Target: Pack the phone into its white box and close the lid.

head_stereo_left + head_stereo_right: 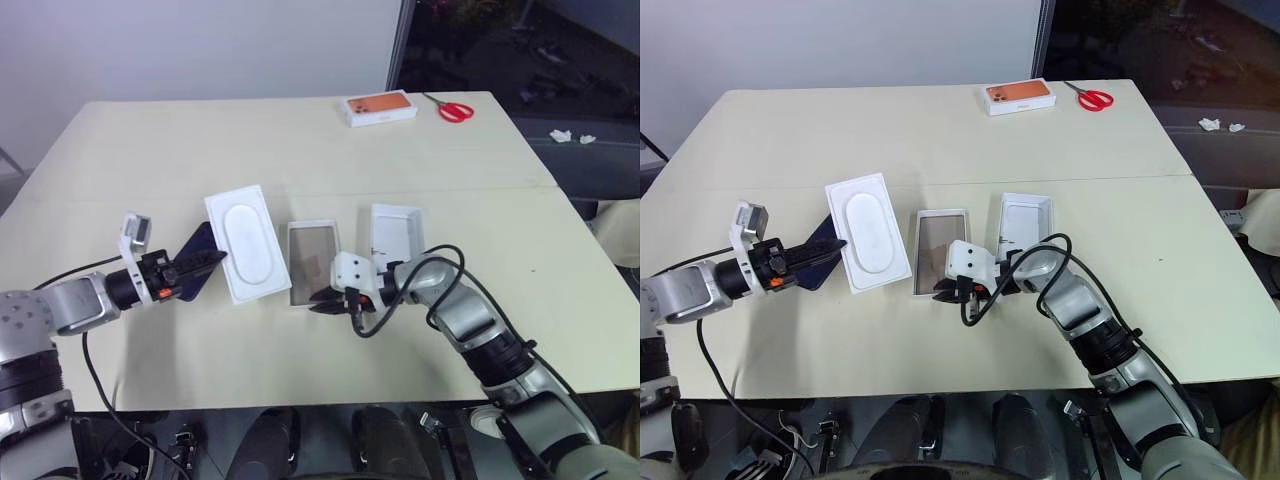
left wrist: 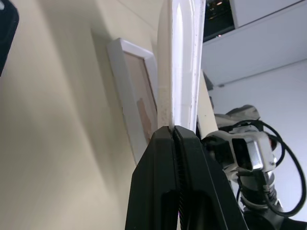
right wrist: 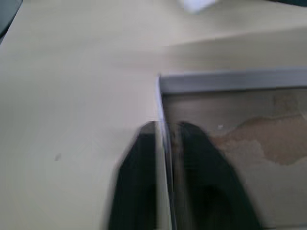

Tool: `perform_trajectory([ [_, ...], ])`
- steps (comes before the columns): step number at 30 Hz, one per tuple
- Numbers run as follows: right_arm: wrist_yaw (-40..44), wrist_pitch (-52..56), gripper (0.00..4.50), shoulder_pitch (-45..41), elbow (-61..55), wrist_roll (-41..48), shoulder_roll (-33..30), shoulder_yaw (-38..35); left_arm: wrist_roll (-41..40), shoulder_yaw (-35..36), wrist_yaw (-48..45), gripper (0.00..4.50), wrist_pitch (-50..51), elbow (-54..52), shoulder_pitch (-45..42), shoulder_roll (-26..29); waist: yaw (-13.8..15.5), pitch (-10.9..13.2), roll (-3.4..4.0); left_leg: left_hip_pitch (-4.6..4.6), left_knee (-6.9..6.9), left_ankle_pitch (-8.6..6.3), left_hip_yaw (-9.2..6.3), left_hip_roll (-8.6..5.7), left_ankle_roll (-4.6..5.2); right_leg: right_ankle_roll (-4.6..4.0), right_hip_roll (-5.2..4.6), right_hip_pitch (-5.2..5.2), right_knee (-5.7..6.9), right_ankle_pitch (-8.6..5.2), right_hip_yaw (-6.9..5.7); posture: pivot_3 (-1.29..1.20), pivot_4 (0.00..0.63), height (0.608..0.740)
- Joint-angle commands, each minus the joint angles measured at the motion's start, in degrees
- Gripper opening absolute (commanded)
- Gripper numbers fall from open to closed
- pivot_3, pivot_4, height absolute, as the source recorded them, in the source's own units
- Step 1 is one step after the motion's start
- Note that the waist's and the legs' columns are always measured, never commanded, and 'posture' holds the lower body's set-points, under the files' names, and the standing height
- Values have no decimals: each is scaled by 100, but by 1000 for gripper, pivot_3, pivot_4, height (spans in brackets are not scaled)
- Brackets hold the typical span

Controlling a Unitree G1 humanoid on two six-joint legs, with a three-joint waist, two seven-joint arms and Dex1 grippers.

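Meanwhile left gripper point(image 1: 213, 259) jaws pinched the white insert point(image 1: 246, 243) edge above the phone point(image 1: 197, 262); right gripper point(image 1: 318, 303) jaws straddled the white box point(image 1: 314, 262) wall, slightly spread.

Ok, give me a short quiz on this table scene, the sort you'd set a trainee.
1. What red-handled tool lies beside the orange-pictured box at the far edge of the table?
2. True or false: the phone is already inside the white box.
3. What is the left end effector gripping? A the white box, B the white insert, C the orange-pictured box.

Key: 1 the scissors; 2 false, it lies on the table, by the left end effector; 3 B.
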Motion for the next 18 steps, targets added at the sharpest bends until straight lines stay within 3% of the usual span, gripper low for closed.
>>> perform_trajectory([
  [1, 46, 13, 2533, -106, -289, 195, -75, -146, 107, -73, -194, 0, -90, 8, -103, 63, 6, 0, 0, 0, 1, 0, 0, 0, 0, 0, -1, 0, 0, 0, 0, 0, 150, 740],
  [2, 85, -43, 2910, -117, -312, 232, -129, -189, 151, -123, -238, 0, -92, 3, -113, 67, 9, 0, 0, 0, 1, 0, 0, -1, 0, 0, -1, 0, 0, 0, 0, 0, 150, 740],
  [10, 422, 40, 2910, -311, -502, 1262, -762, -1416, 482, -564, -545, 0, -52, 252, -560, -64, 27, 2, -4, -1, 0, -2, -1, -3, 3, 0, -3, 4, -4, 0, -3, 0, 150, 740],
  [14, 455, -446, 2910, -86, -198, 1063, -1245, -1564, 736, -911, -612, 0, -36, 482, -855, -327, 24, 2, -5, -3, 1, -2, -1, -6, 4, 0, -7, 16, -11, 0, -6, 0, 150, 740],
  [18, 307, -493, 2910, -133, -83, 1119, -1235, -1622, 1246, -1144, -569, 0, -276, 1053, -1169, -554, -13, 5, -6, -3, -3, 0, 3, -3, 2, 1, -2, 18, -2, 0, 1, 0, 150, 740],
])
